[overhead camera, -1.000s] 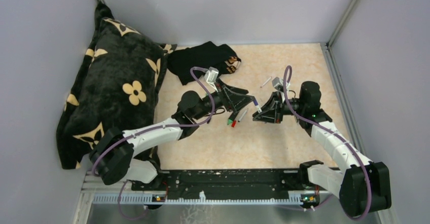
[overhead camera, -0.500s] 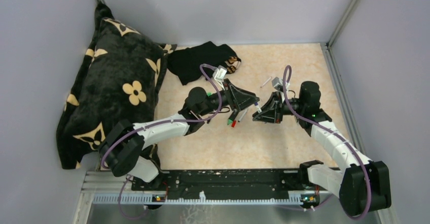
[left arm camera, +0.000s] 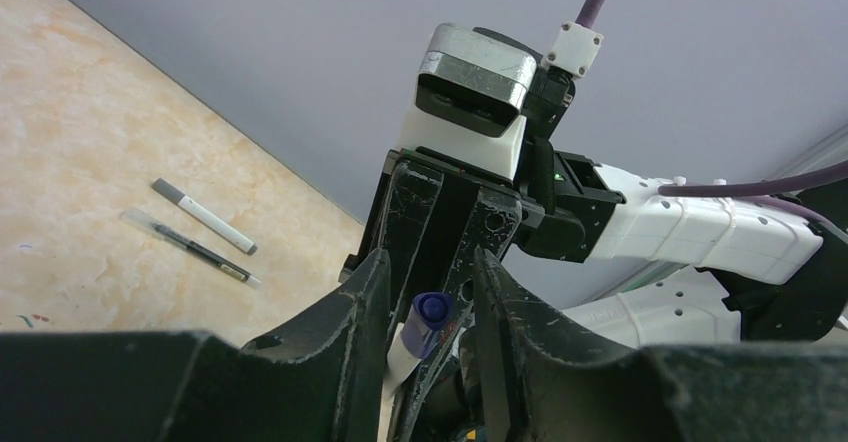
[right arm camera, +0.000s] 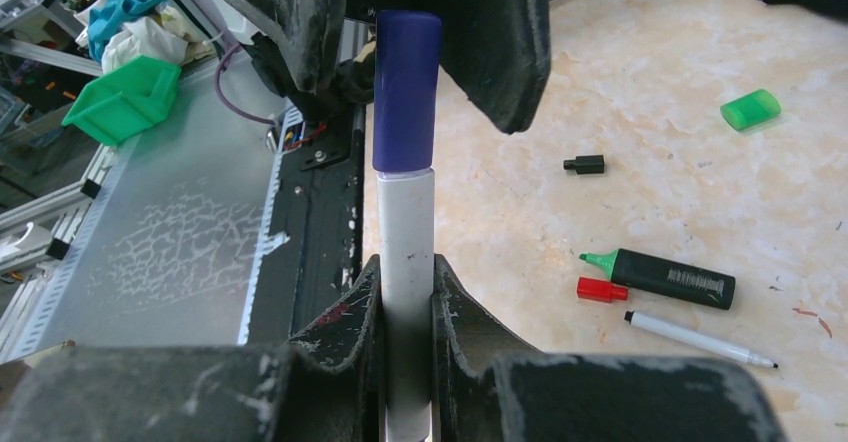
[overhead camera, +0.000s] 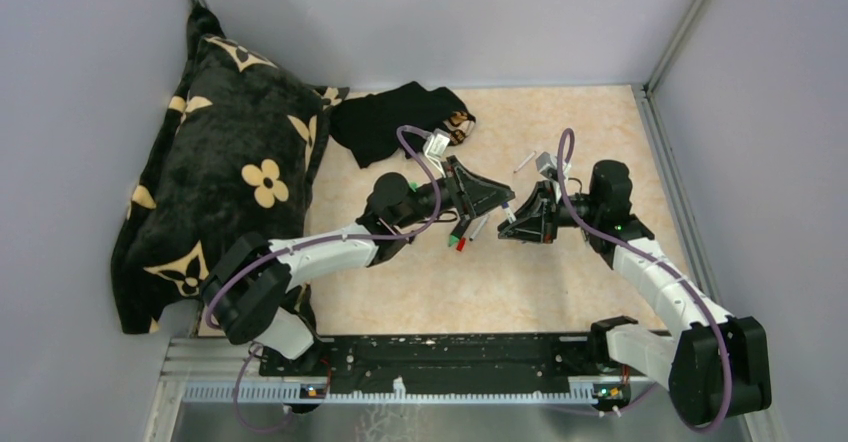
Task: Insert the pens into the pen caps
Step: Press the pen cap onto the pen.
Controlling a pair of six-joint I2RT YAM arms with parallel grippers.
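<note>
the white pen (right arm camera: pixel 405 232) stands upright, clamped tight in the right jaws, with the purple cap (right arm camera: pixel 406 92) already on its tip above them; whether it is pushed fully home i cannot tell. the left jaws sit half open on either side of that cap, small gaps showing, gripping nothing. so one pen looks about done. on the table (right arm camera: pixel 650 52) beside the right jaws lie a bare green-tipped marker (right arm camera: pixel 668 277), a thin uncapped pen (right arm camera: pixel 700 339), and a loose red cap (right arm camera: pixel 601 289), black cap (right arm camera: pixel 584 164) and green cap (right arm camera: pixel 750 109). two more pens (left arm camera: pixel 203 216) lie well past the left jaws, too small to judge.
</note>
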